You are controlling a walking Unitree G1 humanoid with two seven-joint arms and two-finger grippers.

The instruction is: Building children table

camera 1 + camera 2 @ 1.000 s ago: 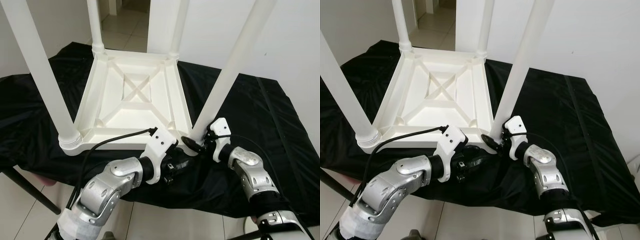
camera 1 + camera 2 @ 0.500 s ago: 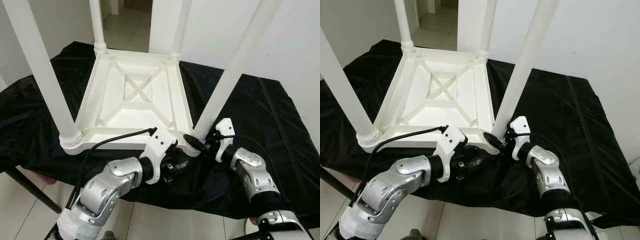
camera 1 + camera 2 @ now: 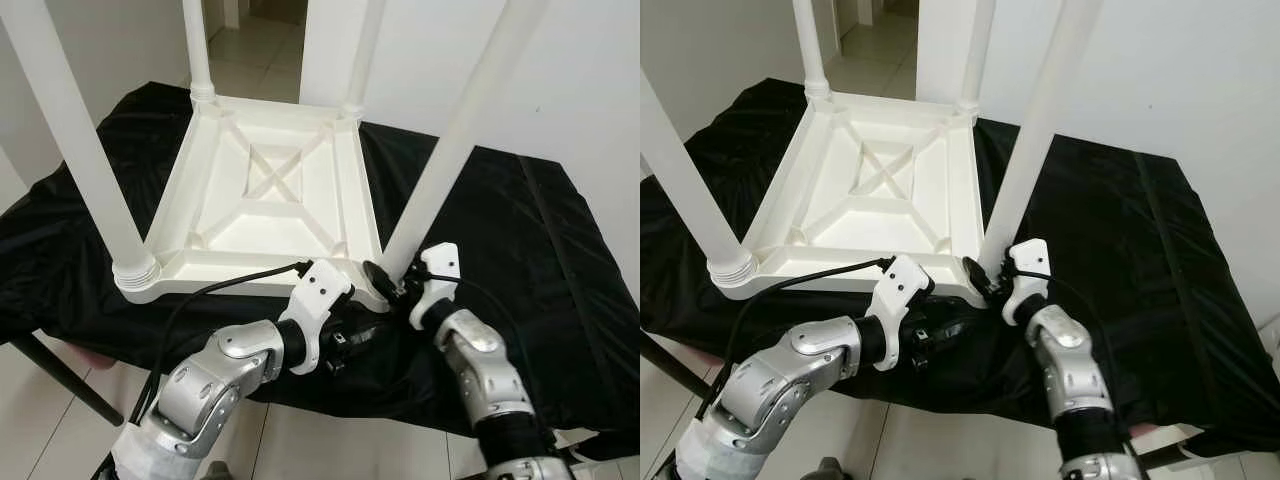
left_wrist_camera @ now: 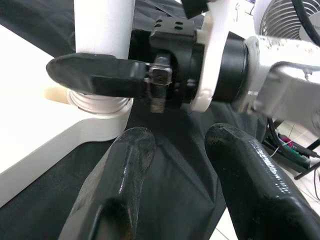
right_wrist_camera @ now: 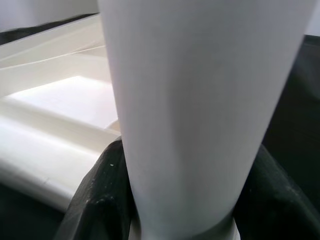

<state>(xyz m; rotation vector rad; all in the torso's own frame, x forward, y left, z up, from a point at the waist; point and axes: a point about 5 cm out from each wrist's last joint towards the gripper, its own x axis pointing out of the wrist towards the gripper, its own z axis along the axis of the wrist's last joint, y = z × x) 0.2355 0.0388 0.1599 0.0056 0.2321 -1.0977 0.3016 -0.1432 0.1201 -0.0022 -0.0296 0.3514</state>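
Observation:
A white children's table (image 3: 270, 200) lies upside down on a black cloth (image 3: 520, 260), with its legs pointing up. My right gripper (image 3: 385, 280) is shut on the base of the near-right leg (image 3: 450, 150), where it meets the corner socket. In the right wrist view the black fingers (image 5: 100, 195) clasp the leg (image 5: 200, 100) on both sides. My left gripper (image 3: 350, 335) hovers low at the cloth's front edge, just below that corner. In the left wrist view it (image 4: 177, 137) is open over bare cloth, with nothing between its fingers.
The near-left leg (image 3: 80, 150) and two far legs (image 3: 195, 50) stand tall around the tabletop. The cloth-covered stand ends at a front edge close to my arms, with its dark leg (image 3: 60, 380) over the tiled floor. A white wall (image 3: 580, 80) rises behind.
My right forearm has swung in to the left under its wrist while the grip stays at the leg's base. The left arm has hardly moved. The view has shifted slightly.

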